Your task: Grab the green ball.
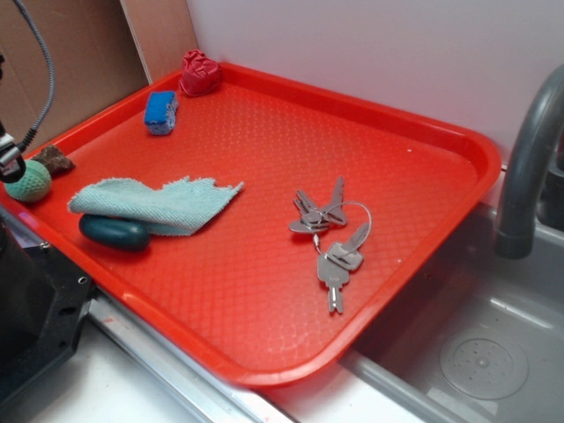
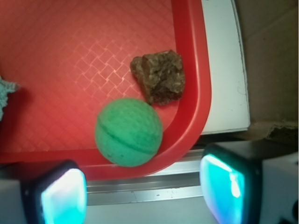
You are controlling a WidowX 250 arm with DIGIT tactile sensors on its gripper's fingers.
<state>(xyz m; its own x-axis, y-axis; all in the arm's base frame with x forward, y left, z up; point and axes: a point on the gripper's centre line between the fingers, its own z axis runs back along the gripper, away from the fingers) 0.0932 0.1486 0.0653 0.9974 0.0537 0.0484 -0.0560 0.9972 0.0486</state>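
Note:
The green ball (image 1: 31, 181) is a small mint-green textured ball in the left corner of the red tray (image 1: 370, 115), against the tray's rim. In the wrist view the green ball (image 2: 129, 132) lies just ahead of my gripper (image 2: 142, 193), touching the curved rim. My fingers (image 2: 63, 196) stand wide apart with only the tray rim and metal ledge between them. In the exterior view only a piece of the gripper (image 1: 11, 163) shows at the left edge, above the ball.
A brown rock (image 2: 159, 76) lies right beside the ball, also seen in the exterior view (image 1: 55, 159). A pale frayed cloth (image 1: 159, 203), a dark teal oval (image 1: 115, 233), keys (image 1: 330, 233), a blue sponge (image 1: 161, 112) and a red object (image 1: 200, 73) are on the tray.

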